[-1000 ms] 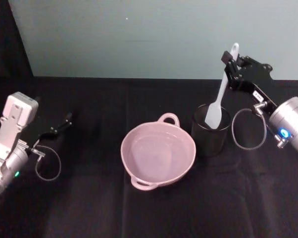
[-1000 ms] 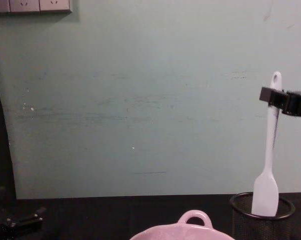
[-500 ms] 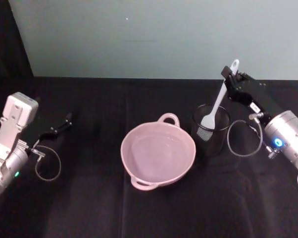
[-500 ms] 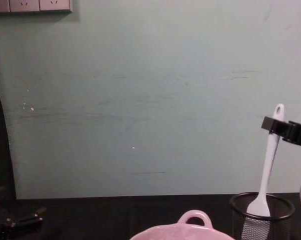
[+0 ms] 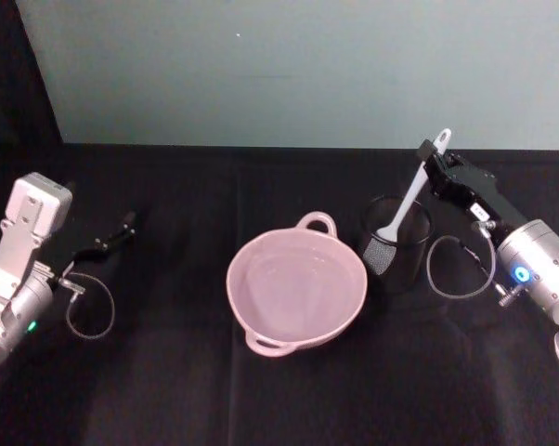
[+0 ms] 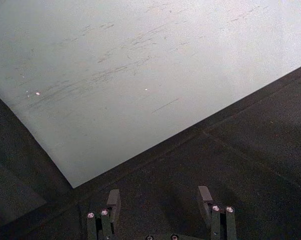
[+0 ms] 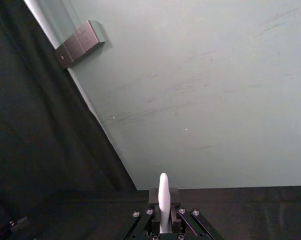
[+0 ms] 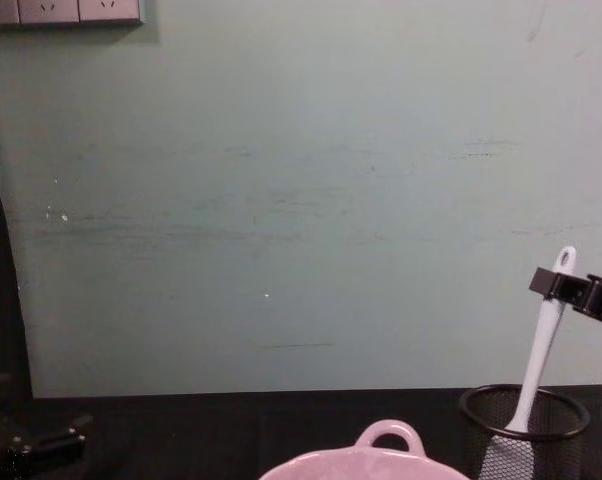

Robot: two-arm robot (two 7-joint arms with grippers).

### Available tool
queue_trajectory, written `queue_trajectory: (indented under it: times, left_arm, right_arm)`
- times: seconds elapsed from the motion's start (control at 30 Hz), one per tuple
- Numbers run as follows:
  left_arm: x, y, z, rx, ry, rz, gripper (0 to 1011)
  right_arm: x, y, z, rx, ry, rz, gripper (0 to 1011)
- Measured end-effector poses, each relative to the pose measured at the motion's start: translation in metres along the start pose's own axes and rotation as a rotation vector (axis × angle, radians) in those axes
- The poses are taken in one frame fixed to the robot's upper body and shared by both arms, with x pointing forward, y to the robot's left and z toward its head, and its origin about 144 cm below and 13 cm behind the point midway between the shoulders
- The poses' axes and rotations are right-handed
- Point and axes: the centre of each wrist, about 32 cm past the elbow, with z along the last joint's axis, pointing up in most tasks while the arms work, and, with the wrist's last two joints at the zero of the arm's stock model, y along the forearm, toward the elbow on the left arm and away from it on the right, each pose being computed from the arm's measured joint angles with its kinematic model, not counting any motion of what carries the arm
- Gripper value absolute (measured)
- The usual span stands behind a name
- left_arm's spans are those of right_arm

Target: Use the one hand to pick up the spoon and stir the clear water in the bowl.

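White spoon point(image 5: 411, 199) handle clamped between right gripper point(image 5: 430, 154) fingers, blade in mesh cup point(image 5: 396, 243).

Our right gripper point(image 5: 430, 153) reaches forward and up from its silver wrist point(image 5: 537, 261), whose blue ring is lit, and its fingers are closed on the spoon point(image 5: 405, 206) near the handle's top end, the arm slanting in from the right side. Our left gripper point(image 5: 122, 226) lies low at the far left, well apart from the right, its fingers point(image 6: 114, 201) spread apart with nothing between them.
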Motion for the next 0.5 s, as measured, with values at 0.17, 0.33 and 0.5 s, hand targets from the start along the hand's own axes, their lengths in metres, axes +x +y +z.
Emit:
queue_trajectory:
  times: [0.17,0.33,0.5]
  left_arm:
    - [0.000,0.000,0.000,0.000,0.000,0.000,1011]
    - [0.000,0.000,0.000,0.000,0.000,0.000,1011]
    - [0.000,0.000,0.000,0.000,0.000,0.000,1011]
  right_arm:
    - [0.004,-0.001,-0.003,-0.010,0.013,-0.009,114]
    - [0.009,-0.002,-0.006,-0.019,0.023,-0.021,114]
    - [0.012,-0.003,-0.008,-0.022,0.029,-0.031,114]
